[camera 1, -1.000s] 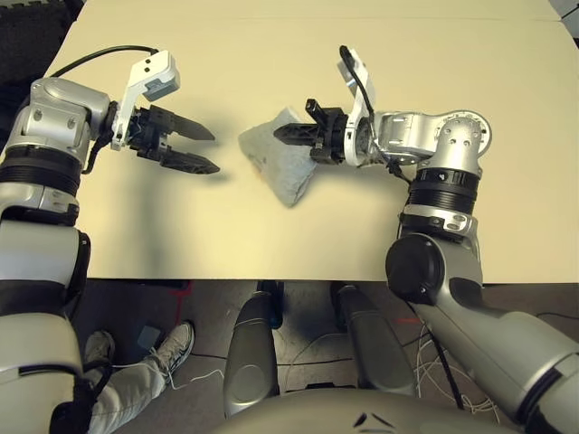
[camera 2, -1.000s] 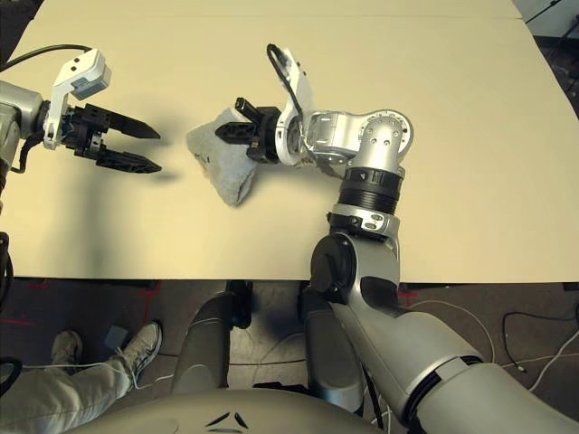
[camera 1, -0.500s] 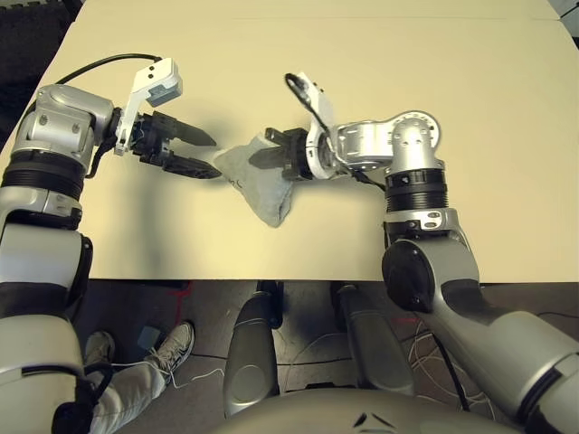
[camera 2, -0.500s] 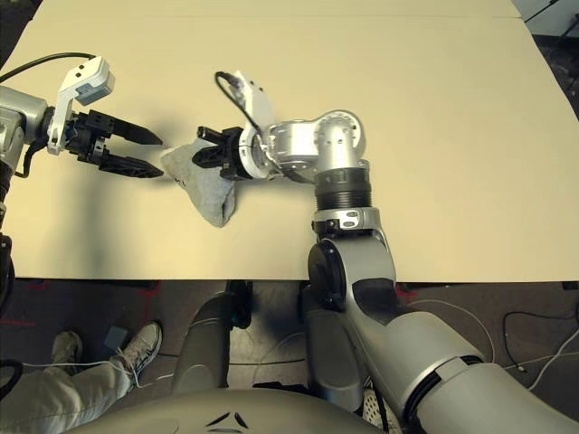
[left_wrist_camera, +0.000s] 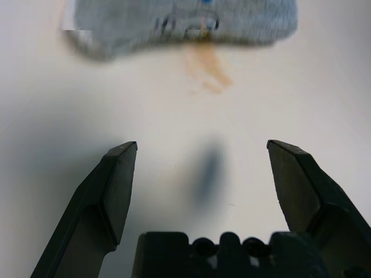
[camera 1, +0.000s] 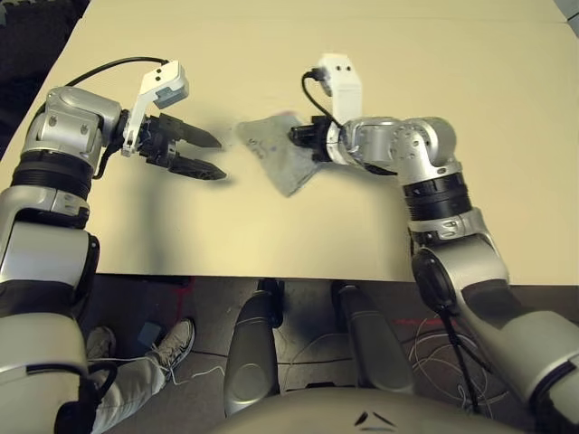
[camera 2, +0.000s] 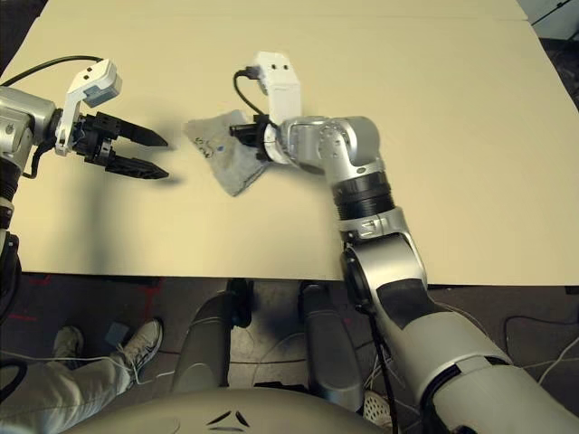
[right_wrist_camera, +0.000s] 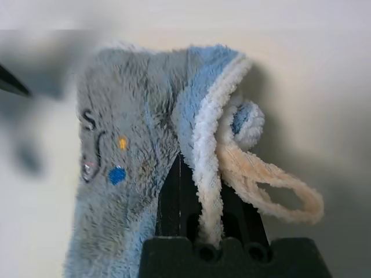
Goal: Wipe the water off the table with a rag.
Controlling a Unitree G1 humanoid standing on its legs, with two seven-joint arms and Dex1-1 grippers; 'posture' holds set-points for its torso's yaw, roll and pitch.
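While the right tool (camera 1: 300,136) pinches the rag (camera 1: 279,154), the left tool (camera 1: 210,155) gapes wide, touching nothing.

One desk (camera 1: 271,226) is carrying the scene. One rag (camera 1: 276,149) is lying on it, and one small amber patch of water (left_wrist_camera: 208,68) is showing just beside the rag. Two grippers are working over the desk: the left gripper (camera 1: 206,154) and the right gripper (right_wrist_camera: 197,185). A person's shoes are showing below the desk edge.
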